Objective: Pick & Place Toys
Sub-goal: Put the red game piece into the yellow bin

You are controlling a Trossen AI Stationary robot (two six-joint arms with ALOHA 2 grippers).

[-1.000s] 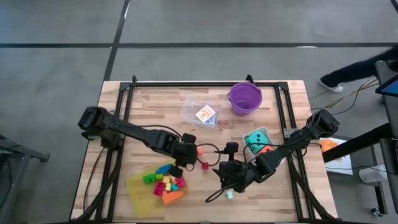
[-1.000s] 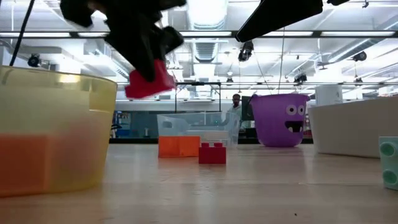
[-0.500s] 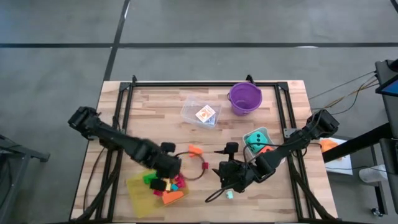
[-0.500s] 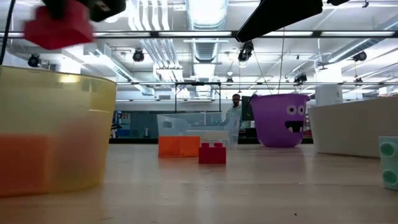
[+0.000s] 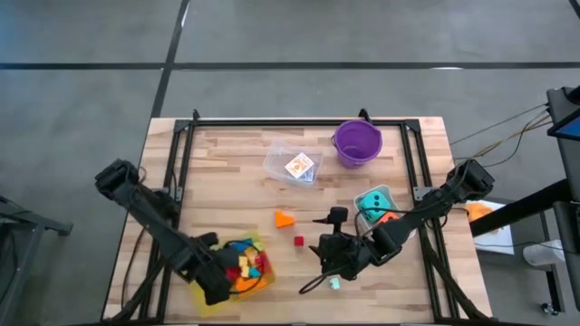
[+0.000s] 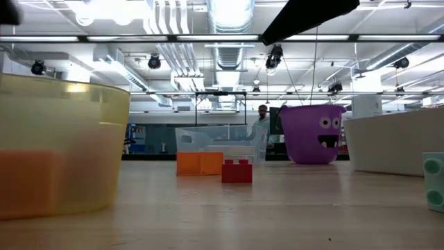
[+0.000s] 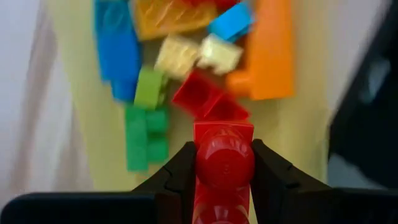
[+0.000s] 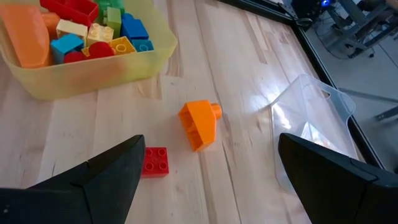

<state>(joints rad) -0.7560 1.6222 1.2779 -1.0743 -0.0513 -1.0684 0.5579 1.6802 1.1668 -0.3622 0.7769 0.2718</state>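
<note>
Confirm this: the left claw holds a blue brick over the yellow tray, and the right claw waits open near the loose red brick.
Wrong colour: the left wrist view shows the left claw shut on a red brick over the yellow tray. The right claw does wait open near the loose red brick.

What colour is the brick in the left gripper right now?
Red: the brick sits clamped in the left gripper, clearest in the left wrist view.

L arm: reaches along near-left tabletop, left hand [image 7: 224, 163] clamped, fingers pinching something red | R arm: stretched leftward from right edge, right hand [image 5: 319, 249] low near centre, fingers spread wide, holding nothing
</note>
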